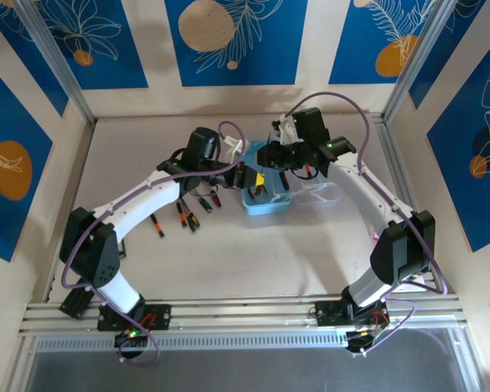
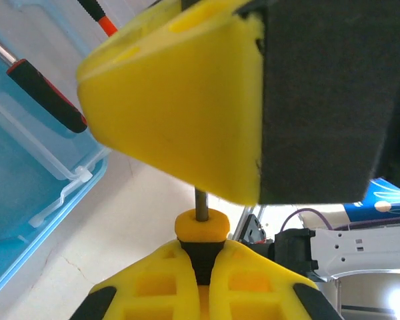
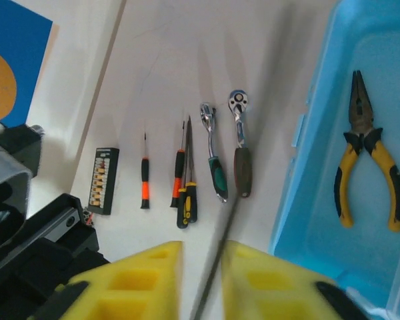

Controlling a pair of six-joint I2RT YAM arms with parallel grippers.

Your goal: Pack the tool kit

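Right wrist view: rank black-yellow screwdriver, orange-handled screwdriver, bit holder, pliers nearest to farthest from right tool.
1. black-yellow screwdriver, just ahead-left of right tool
2. orange-handled screwdriver, further left
3. bit holder, far left
4. pliers, right, inside blue case

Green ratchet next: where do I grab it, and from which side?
On the green ratchet, probably take the handle, mid-length, from straight above, jaws across its width. It lies flat on the table, so a side approach has nothing to pinch. The handle is its thickest part, with gaps to the dark ratchet and the screwdrivers beside it.
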